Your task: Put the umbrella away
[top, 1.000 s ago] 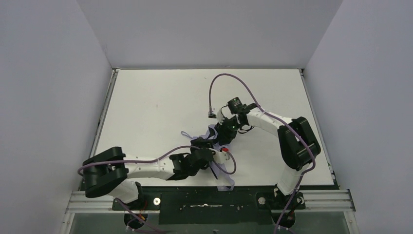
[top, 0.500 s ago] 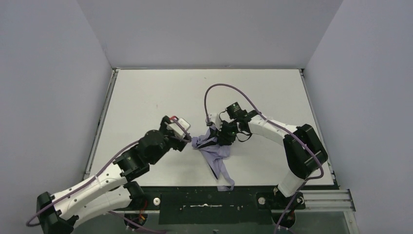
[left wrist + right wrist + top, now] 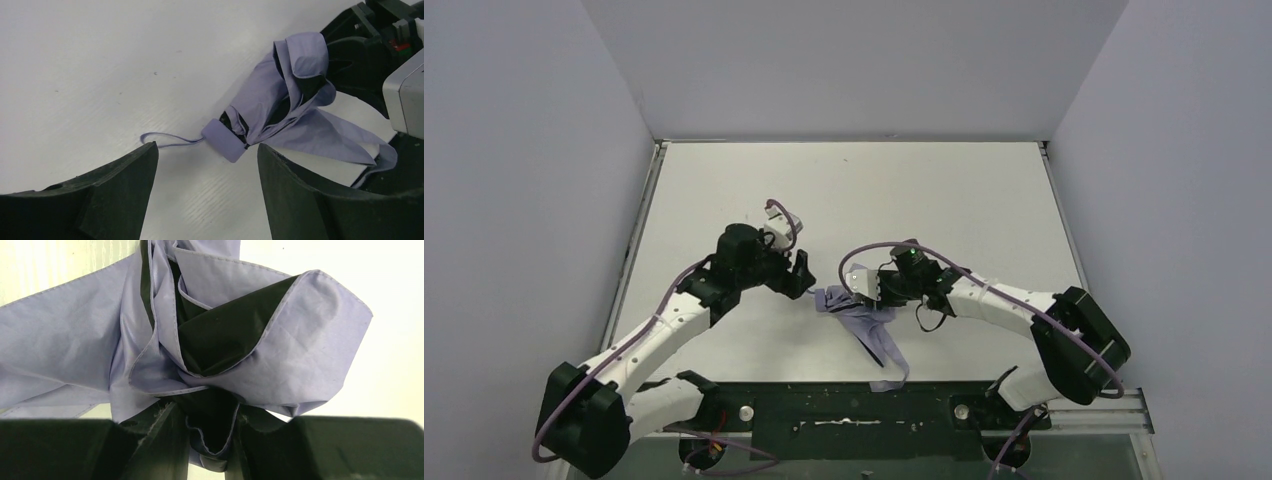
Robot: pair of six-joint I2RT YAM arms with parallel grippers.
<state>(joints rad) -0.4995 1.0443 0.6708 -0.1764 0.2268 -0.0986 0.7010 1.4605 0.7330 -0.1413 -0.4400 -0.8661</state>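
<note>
The umbrella (image 3: 867, 322) lies half-folded on the white table, a rumpled bundle of pale lavender fabric (image 3: 295, 85). Its small lavender handle (image 3: 226, 141) points toward my left gripper, and the wrist loop (image 3: 165, 143) trails flat on the table. My left gripper (image 3: 801, 272) (image 3: 207, 150) stands open just short of the handle, touching nothing. My right gripper (image 3: 867, 291) (image 3: 207, 412) is shut on a fold of the umbrella's fabric (image 3: 280, 355) at the far end of the bundle. The shaft and ribs are hidden in the folds.
A strip of umbrella fabric (image 3: 890, 378) trails to the table's near edge (image 3: 844, 384). Grey walls close in the table (image 3: 724, 190) on three sides. A purple cable (image 3: 874, 250) loops over the right wrist.
My left arm swung away from the near edge to the left of the umbrella, and its jaws opened. The right gripper stayed shut on the fabric.
</note>
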